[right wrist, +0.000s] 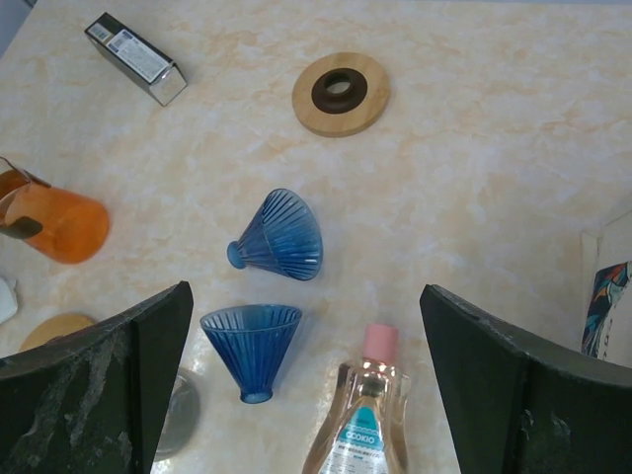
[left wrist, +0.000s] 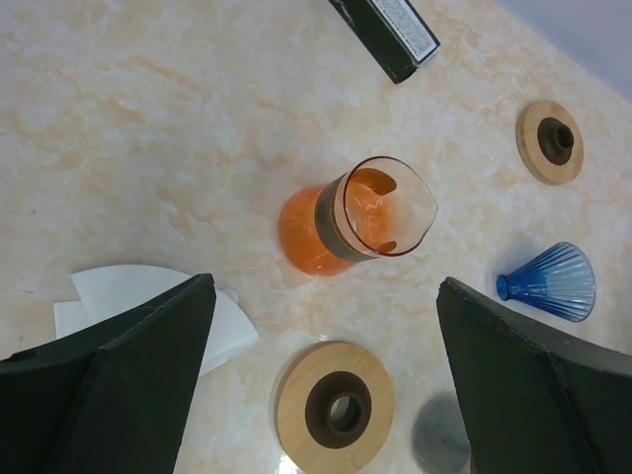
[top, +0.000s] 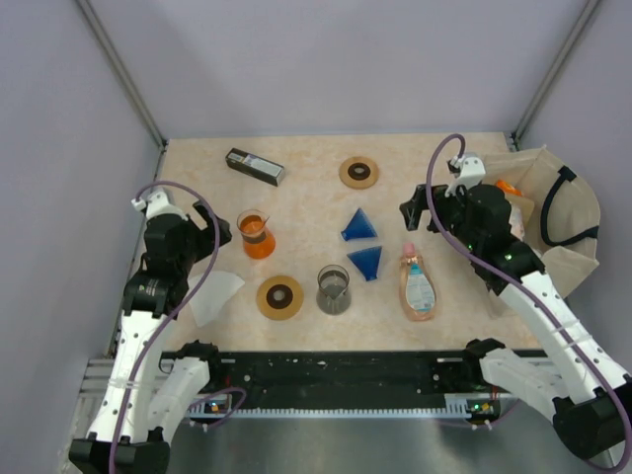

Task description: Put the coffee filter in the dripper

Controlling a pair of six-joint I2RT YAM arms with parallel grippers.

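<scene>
Both pincers are wide open, holding nothing. Left pincer hangs left of the orange carafe. The white coffee filter lies flat on the tabletop, near-left of the carafe. Right pincer hovers to the right of two blue drippers, both lying on their sides mid-tabletop.
</scene>
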